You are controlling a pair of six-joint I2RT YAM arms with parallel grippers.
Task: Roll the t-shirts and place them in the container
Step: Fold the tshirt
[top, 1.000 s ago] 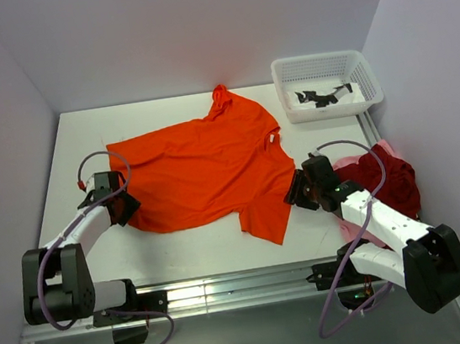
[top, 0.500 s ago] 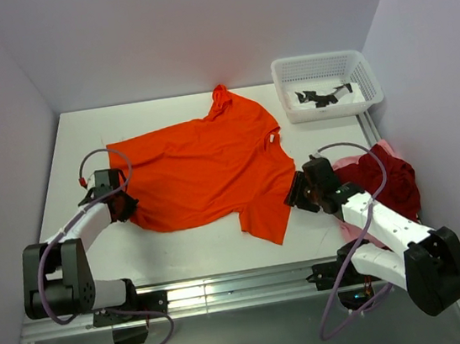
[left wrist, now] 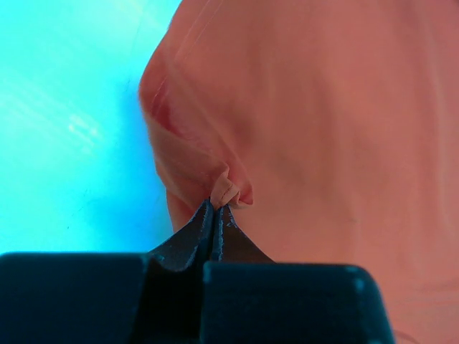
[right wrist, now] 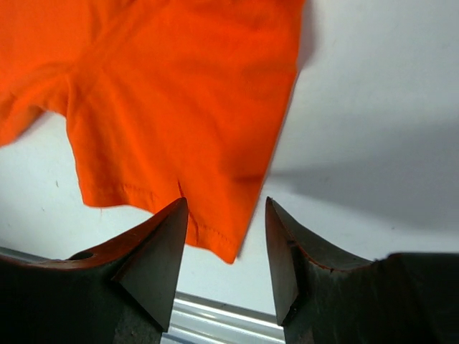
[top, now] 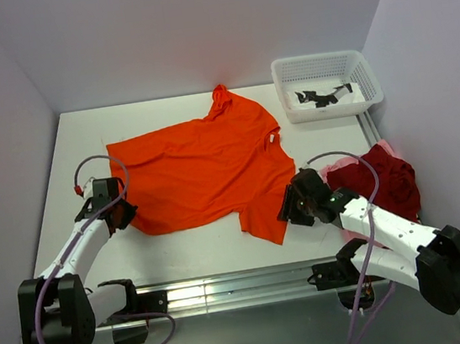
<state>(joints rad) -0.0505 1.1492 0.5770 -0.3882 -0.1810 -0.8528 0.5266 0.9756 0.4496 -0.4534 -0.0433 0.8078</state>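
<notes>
A bright orange t-shirt (top: pixel 204 167) lies spread flat across the middle of the table. My left gripper (top: pixel 121 213) sits at its near left corner. In the left wrist view that gripper (left wrist: pixel 219 204) is shut on a small pinch of the orange t-shirt (left wrist: pixel 323 129) hem. My right gripper (top: pixel 290 208) hovers at the near right sleeve. Seen from the right wrist, it (right wrist: pixel 226 204) is open, and the sleeve corner of the orange t-shirt (right wrist: pixel 179 93) lies below the gap. A dark red t-shirt (top: pixel 388 177) and a pale pink one (top: pixel 384 148) are heaped at the right edge.
A white mesh basket (top: pixel 332 110) stands at the far right corner with black and white items inside. The metal rail (top: pixel 228 287) runs along the table's near edge, on the near side of the right gripper. Walls close in the left, back and right sides.
The left gripper has shut on the orange shirt's hem and its arm has swung slightly. The right gripper has moved left and nearer, toward the sleeve corner, opening a little wider.
</notes>
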